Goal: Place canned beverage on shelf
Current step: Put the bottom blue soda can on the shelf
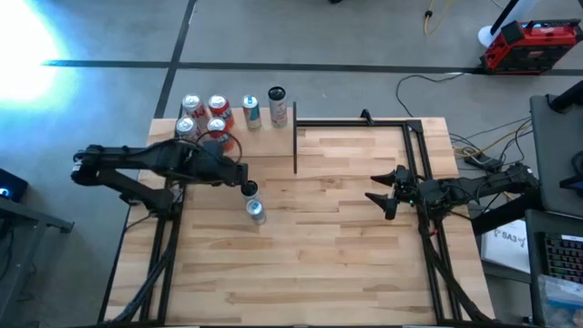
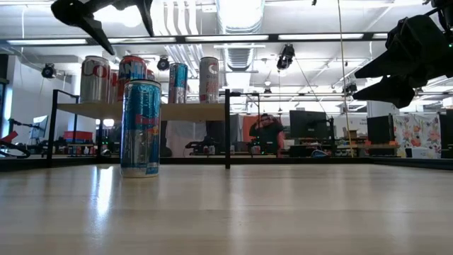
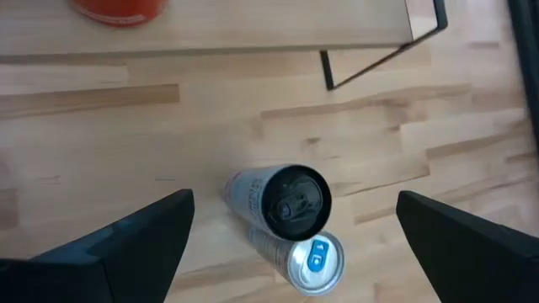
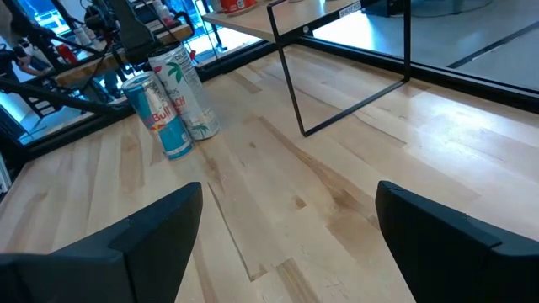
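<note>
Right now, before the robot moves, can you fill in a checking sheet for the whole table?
Surface: striped wood tabletop.
Job's things: blue can and white can upright, side by side on the tabletop; shelf holds six cans.
Clutter: nothing seen.
Grippers: left end effector open, above the two cans; right end effector open, waiting at the table's right side.
Cables: loose cables on the floor.
Surroundings: red case; a person far behind.

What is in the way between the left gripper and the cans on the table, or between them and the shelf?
Nothing visible. The open left gripper hangs right above two cans standing close together. Six other cans crowd the back of the shelf; its front right part looks bare.
</note>
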Robot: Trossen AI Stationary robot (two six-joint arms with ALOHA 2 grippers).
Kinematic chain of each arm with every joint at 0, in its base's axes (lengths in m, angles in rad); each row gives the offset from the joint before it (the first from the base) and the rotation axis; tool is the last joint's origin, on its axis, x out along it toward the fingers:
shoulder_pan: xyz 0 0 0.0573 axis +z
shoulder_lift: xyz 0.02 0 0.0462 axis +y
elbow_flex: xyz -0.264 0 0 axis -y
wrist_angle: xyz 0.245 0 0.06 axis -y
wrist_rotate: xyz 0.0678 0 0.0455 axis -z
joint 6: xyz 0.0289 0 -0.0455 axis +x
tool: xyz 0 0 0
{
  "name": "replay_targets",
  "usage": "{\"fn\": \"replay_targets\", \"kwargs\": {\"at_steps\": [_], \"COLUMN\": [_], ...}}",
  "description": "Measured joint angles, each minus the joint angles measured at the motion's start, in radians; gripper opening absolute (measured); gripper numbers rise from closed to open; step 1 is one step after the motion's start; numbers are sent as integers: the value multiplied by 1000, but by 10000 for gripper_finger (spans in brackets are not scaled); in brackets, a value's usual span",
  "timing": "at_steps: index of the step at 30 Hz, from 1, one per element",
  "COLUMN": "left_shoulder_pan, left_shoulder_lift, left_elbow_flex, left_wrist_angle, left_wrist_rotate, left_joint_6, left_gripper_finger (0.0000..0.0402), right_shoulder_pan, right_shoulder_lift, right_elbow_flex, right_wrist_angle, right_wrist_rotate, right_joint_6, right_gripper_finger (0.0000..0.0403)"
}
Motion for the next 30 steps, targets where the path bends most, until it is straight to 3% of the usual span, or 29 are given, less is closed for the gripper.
{"fn": "replay_targets", "kwargs": {"at_steps": [12,24,30], "left_shoulder_pan": [29,147,192], "left_shoulder_lift": [131,365,430], "left_elbow_flex": [131,472,568], "left_wrist_angle": [-23,-219,-267], "left_wrist_rotate": [-61,-93,-143], "left_joint_6": [172,267,276], "left_gripper_finger": [398,398,398], "right_shoulder_pan": [0,0,0], "right_shoulder_lift": [0,0,0], "right_elbow_flex": [0,0,0], "right_wrist_angle": [0,0,0], "right_wrist_rotate": [0,0,0], "right_joint_6": [0,0,0], "right_gripper_finger": [336,336,336]}}
